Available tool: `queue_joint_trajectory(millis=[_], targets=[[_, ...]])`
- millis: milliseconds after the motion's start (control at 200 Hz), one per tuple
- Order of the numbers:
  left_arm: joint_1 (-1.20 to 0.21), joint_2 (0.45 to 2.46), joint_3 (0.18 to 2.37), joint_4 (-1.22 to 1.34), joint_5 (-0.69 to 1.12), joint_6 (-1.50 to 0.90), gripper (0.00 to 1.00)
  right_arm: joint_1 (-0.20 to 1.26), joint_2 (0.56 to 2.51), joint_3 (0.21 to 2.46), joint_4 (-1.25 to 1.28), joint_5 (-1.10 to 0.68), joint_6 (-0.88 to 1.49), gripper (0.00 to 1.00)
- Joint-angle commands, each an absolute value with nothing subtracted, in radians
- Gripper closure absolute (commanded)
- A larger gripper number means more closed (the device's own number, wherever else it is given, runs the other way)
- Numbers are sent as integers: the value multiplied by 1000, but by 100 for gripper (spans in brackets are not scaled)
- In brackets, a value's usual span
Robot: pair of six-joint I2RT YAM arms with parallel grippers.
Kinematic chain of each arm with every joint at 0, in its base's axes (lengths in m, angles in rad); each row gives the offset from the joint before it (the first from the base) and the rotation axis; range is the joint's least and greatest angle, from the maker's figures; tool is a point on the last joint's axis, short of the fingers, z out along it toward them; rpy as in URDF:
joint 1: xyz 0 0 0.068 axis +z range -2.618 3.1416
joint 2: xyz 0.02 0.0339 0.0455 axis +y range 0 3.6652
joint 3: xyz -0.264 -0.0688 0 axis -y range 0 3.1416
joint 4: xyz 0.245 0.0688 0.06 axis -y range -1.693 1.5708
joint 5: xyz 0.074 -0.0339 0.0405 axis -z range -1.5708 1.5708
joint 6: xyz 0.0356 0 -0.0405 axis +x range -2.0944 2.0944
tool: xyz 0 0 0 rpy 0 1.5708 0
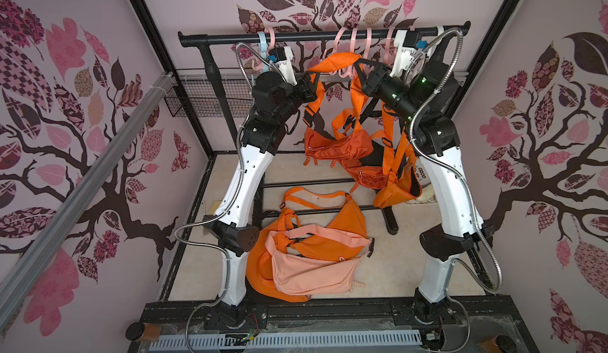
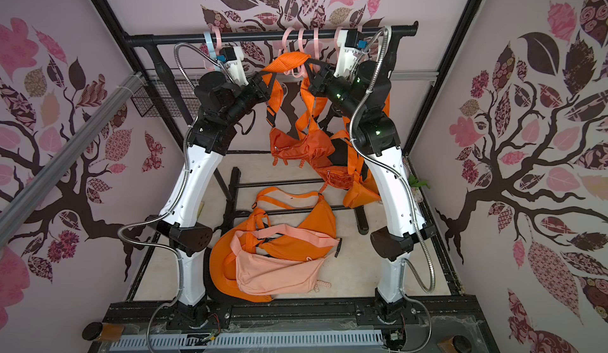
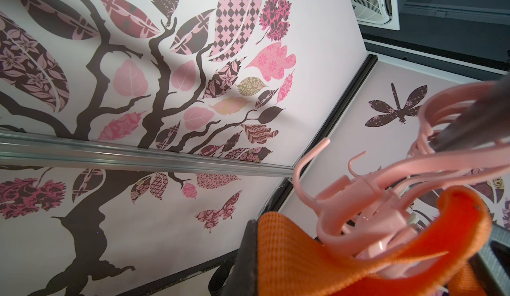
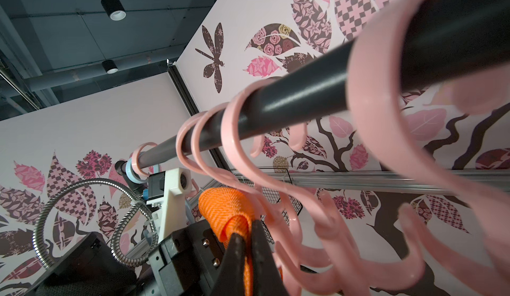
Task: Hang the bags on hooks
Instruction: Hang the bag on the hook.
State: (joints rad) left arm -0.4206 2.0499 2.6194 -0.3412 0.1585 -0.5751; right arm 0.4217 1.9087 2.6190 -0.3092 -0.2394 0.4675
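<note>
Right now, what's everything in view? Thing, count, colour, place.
clothes rail: one, black, across the back
hooks: several, pink, on the rail
blue hook: one, light blue, rail's left end
orange strap: one, orange, stretched between both tools at the pink hooks
hanging bags: about three, orange, below the hooks
peach bag: one, peach, floor, topmost
floor bags: count unclear, orange, partly under the peach bag
wire basket: one, black, back left
left tool: black, shut on the orange strap
right tool: black, shut on the orange strap
</note>
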Motion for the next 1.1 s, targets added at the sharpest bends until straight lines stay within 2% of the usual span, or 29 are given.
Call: queue_joint_trajectory(millis=[0, 390, 605, 785, 1095], targets=[[-416, 2008, 2595, -309, 107, -560, 100, 420, 1928, 2652, -235, -219, 425, 100], [-422, 1959, 2481, -309, 46, -540, 100, 420, 1941, 2625, -254, -152, 347, 100], [-426, 1959, 2527, -288, 79, -530, 100, 419, 1912, 2627, -270, -149, 319, 100], [-431, 1908, 2351, -269, 84, -526, 100, 420, 1861, 2457, -269, -131, 311, 100], [-463, 1826, 2163, -306, 91, -457, 100, 420, 1787, 2321, -297, -159, 350, 100]])
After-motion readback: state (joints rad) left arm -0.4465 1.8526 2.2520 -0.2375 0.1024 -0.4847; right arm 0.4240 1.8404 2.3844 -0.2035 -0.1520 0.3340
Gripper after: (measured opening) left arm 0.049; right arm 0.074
